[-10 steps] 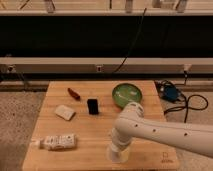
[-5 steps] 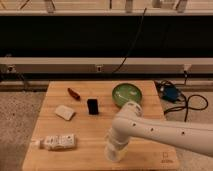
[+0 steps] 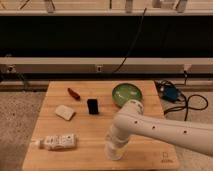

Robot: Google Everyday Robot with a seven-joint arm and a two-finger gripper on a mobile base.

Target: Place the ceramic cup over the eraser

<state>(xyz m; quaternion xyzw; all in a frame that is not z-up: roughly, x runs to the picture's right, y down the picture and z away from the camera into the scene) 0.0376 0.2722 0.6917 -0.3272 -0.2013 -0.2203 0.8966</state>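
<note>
Eraser sits apart from the arm, which bends down, claw clenched at board's near edge.

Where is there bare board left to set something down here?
Bare wood lies between the eraser and the white tube, and between the tube and the tool, down at the front edge. Crowded: the back row of red stick, white block, eraser and green bowl.
</note>
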